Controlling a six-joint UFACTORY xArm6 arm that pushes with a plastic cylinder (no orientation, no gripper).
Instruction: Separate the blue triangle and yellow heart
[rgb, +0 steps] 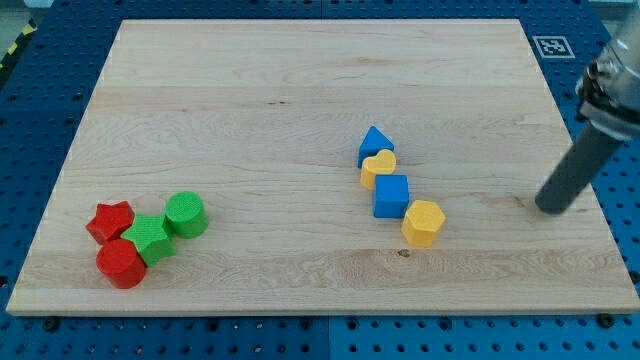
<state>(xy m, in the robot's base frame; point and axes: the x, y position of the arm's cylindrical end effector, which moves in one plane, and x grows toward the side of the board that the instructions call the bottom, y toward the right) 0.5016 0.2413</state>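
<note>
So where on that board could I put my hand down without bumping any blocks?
Between the red and green cluster and the chain from blue triangle to yellow hexagon, and along the view's top. It is crowded inside both groups. My tip stands right of the chain.

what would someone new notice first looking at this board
Probably the diagonal chain of four blocks right of centre: blue triangle touching the yellow heart, then a blue cube and a yellow hexagon. Next, the red-and-green cluster at the view's lower left: red star, red cylinder, green star, green cylinder. My tip rests far to the view's right, apart from every block.
</note>
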